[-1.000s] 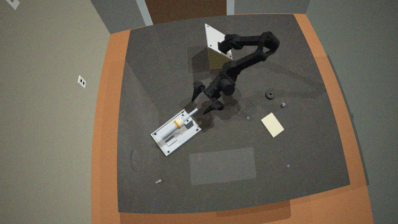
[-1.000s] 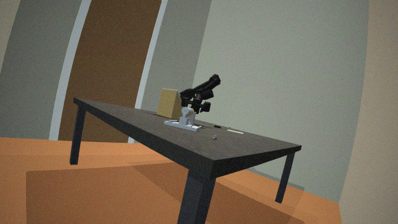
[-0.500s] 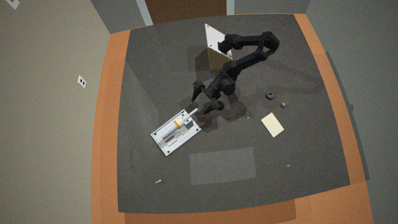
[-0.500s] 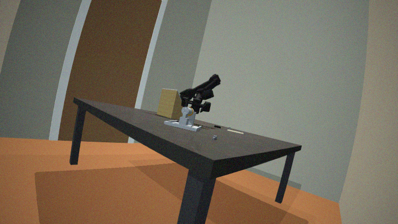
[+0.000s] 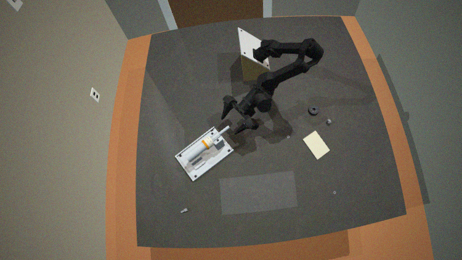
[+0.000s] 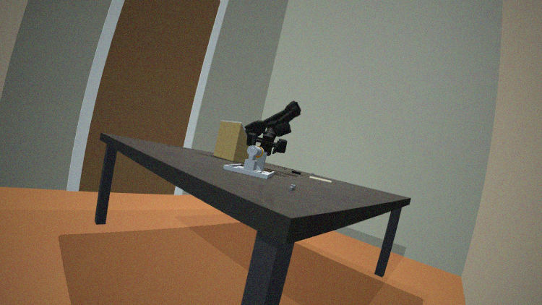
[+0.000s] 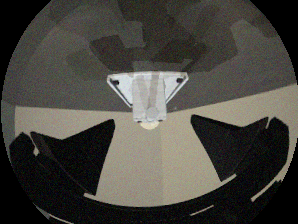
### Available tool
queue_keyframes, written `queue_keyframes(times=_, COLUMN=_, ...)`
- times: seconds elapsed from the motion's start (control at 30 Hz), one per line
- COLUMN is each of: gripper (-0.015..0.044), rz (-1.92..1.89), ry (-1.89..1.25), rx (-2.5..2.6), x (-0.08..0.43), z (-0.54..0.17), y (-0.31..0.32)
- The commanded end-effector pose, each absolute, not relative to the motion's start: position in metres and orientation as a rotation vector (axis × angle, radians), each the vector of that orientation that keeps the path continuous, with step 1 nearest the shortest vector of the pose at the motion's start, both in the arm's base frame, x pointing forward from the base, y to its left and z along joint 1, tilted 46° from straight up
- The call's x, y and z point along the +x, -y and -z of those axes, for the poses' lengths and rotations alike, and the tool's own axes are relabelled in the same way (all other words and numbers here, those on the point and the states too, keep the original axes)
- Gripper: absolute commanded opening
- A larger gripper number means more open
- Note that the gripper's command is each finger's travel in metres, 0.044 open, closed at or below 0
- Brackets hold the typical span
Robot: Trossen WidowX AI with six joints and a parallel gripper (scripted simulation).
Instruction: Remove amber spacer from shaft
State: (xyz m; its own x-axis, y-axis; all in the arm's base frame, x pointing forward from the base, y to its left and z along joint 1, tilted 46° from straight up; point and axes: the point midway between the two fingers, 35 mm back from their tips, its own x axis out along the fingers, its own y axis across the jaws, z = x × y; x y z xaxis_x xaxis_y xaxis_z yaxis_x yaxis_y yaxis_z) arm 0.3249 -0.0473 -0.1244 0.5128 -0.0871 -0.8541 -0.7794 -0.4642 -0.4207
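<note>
The grey shaft (image 5: 224, 130) (image 7: 153, 114) sticks out from the pale spacers toward the gripper. The amber spacer (image 5: 205, 144) (image 6: 260, 152) is a ring around the shaft against the big grey housing block (image 5: 196, 152) (image 6: 251, 152). Cream spacers (image 5: 209, 141) sit beside it on the shaft side. The assembly stands on a white base plate (image 5: 185, 167) (image 6: 261, 174) (image 7: 122, 88). My gripper (image 5: 228, 125) (image 7: 153, 121) is open and empty. Its fingertips stand on either side of the shaft's free end in the view; their exact depth is unclear. The amber spacer is hidden in the wrist view.
A tan box (image 5: 252, 70) (image 6: 228, 140) with a white face stands by the arm's base. A dark ring (image 5: 313, 110), a small knob (image 5: 328, 121) and a cream card (image 5: 316, 145) lie right. A small bolt (image 5: 183, 210) and a faint grey rectangle (image 5: 258, 193) are toward the front.
</note>
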Motion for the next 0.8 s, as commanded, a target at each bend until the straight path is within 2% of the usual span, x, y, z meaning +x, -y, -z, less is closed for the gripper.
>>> queue_keyframes(times=0.0, gripper=0.044, rz=-1.0, ry=-0.722, rx=-1.883, x=0.329, z=0.131, y=0.049)
queue_keyframes(times=0.77, gripper=0.044, rz=-0.999, ry=-0.722, rx=-1.884, x=0.341, z=0.153, y=0.052)
